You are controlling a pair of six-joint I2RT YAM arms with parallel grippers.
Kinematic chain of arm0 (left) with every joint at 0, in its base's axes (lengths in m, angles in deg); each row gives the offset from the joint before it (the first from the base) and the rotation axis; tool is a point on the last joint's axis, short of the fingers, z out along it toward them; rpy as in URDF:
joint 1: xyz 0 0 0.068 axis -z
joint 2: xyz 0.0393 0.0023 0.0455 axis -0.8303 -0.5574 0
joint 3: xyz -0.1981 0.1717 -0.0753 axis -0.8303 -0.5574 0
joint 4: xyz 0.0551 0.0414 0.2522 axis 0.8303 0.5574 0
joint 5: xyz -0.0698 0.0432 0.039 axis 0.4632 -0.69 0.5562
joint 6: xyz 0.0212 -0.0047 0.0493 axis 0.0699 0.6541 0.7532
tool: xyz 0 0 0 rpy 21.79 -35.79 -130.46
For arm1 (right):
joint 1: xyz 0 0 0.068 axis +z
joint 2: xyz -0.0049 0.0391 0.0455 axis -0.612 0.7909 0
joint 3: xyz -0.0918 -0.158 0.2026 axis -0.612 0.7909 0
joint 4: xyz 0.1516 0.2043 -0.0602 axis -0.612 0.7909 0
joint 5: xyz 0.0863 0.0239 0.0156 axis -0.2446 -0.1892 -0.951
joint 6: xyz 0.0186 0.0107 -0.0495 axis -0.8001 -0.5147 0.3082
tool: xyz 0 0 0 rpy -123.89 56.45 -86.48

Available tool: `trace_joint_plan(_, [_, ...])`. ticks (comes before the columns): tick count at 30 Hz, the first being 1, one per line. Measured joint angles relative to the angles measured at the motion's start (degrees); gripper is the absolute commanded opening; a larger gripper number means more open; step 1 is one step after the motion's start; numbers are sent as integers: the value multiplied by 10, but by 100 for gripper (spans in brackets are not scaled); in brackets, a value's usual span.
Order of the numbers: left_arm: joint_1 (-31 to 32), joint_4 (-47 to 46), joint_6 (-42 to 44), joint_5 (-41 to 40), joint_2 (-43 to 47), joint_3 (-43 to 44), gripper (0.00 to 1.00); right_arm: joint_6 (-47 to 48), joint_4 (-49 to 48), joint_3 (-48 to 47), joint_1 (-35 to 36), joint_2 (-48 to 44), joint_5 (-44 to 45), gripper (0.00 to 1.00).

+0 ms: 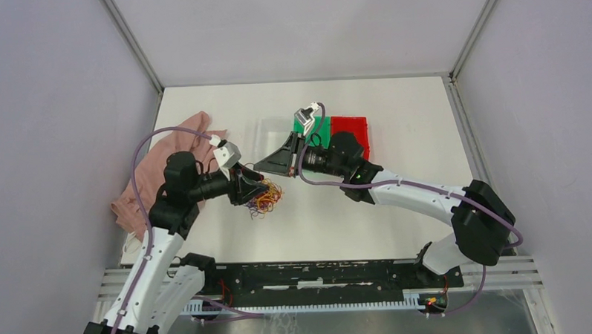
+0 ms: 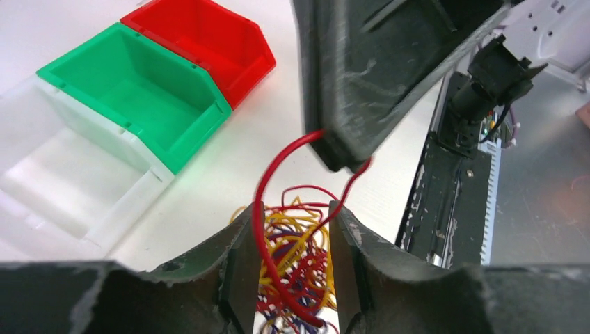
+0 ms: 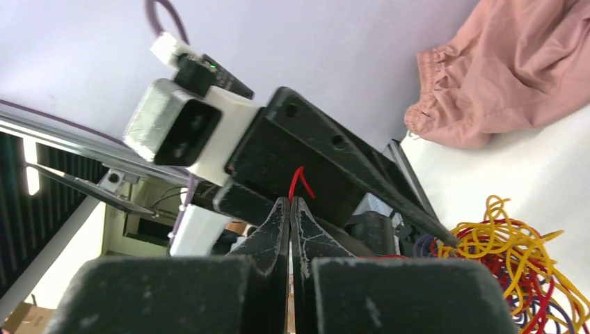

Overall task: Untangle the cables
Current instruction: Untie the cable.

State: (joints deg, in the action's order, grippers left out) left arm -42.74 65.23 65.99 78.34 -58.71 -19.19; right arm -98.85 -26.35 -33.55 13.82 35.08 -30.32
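Note:
The cables [image 1: 266,201] hang as a tangled bundle of red, yellow and dark purple wires above the white table, seen close in the left wrist view [image 2: 299,257] and at the lower right of the right wrist view [image 3: 518,268]. My left gripper [image 2: 292,207] hangs over the bundle, jaws apart, with a red cable [image 2: 261,209] running between them along the left finger. My right gripper [image 3: 291,200] is shut on that red cable, whose end pokes out above the tips. Its black fingers [image 2: 362,76] hover just above the left gripper [image 1: 255,189], and the red loop hangs from them.
A clear bin [image 2: 62,181], a green bin [image 2: 132,90] and a red bin [image 2: 202,38] stand in a row behind the bundle. A pink cloth [image 1: 170,168] lies at the table's left edge. The black rail [image 1: 319,274] runs along the near edge.

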Motion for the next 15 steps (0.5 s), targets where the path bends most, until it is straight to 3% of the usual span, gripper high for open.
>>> trace_joint_plan(2, [0, -28, -21, -11, 0, -15, 39, -11, -10, -2, 0, 0, 0, 0])
trace_joint_plan(8, [0, -89, -68, -34, 2, -30, 4, -28, -30, -8, 1, 1, 2, 0])
trace_joint_plan(10, [0, -99, -79, -32, 1, -30, 3, -30, -35, -8, 1, 1, 2, 1])
trace_joint_plan(11, [0, -100, -84, -29, 0, -29, 3, -31, -36, -8, 1, 1, 2, 9])
trace_joint_plan(14, [0, -100, -95, -16, -5, -27, 3, -30, -37, -8, 1, 1, 2, 60])
trace_joint_plan(15, [0, -100, -102, -9, -5, -27, 3, -24, -35, -8, 1, 1, 3, 71])
